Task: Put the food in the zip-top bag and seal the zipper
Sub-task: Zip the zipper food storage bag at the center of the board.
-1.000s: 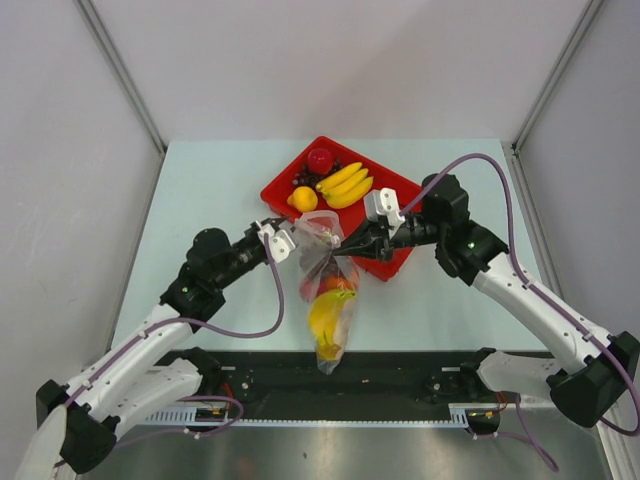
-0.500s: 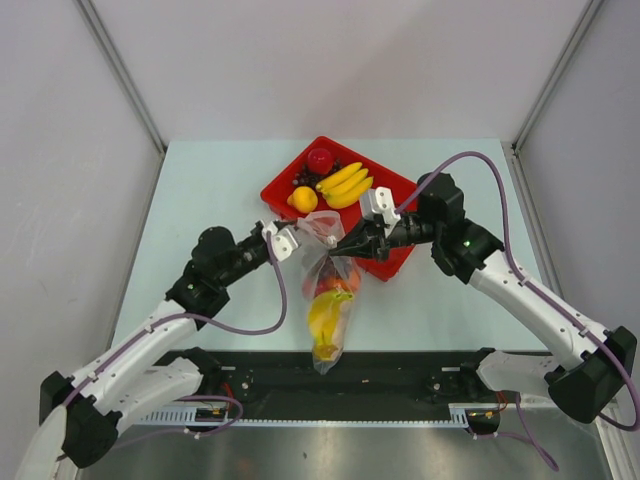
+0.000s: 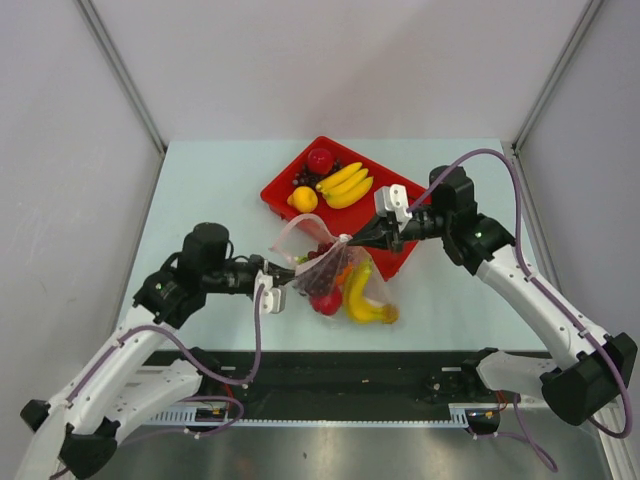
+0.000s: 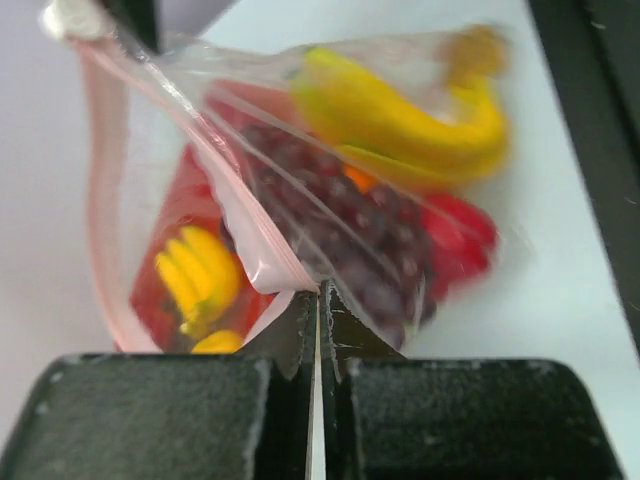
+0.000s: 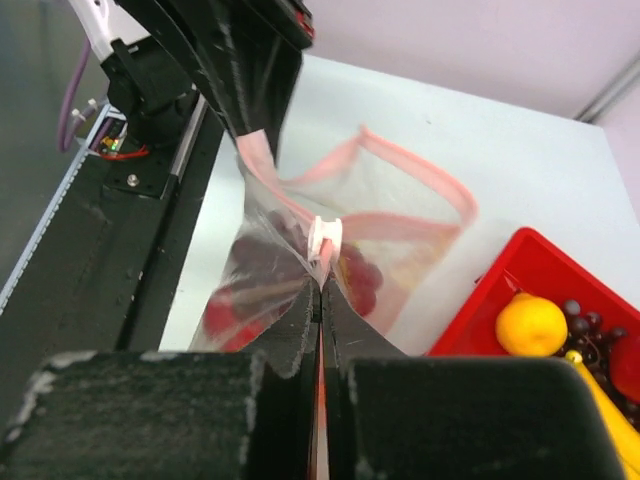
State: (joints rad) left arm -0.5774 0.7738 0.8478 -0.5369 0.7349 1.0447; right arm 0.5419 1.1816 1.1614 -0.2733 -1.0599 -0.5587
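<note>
A: Two grippers, both pressed together on the zip-top bag [image 3: 340,285]. The left gripper [image 4: 318,298] is pinching the pink zipper [image 4: 258,250] at its near-left end. The right gripper [image 5: 320,285] is pinching the strip by a small white tab [image 5: 325,238] at the far-right end.

B: Where is the bag sitting?

A: It is hanging between them over the table [image 3: 200,190], mid-scene, just near of the red tray [image 3: 375,170]. The belly is sagging near-right, carrying food: a banana bunch [image 3: 362,300], grapes [image 3: 322,278] and a red apple [image 3: 327,303].

B: Long axis?

A: The zipper is running near-left to far-right, gripper to gripper. The mouth is gaping, one lip looping out far-left.

B: Anything lying outside?

A: Yes, a second apple [image 3: 320,160], more bananas [image 3: 345,185] and an orange fruit [image 3: 304,198] are lying on the tray. The right arm is nearer them, but both arms are busy holding.

B: Room?

A: Open table is lying left and near; the tray's near edge is crowding the right gripper. Sealing probably means running the tab along the strip toward the left gripper while that one is anchoring. Loading is looking finished.
</note>
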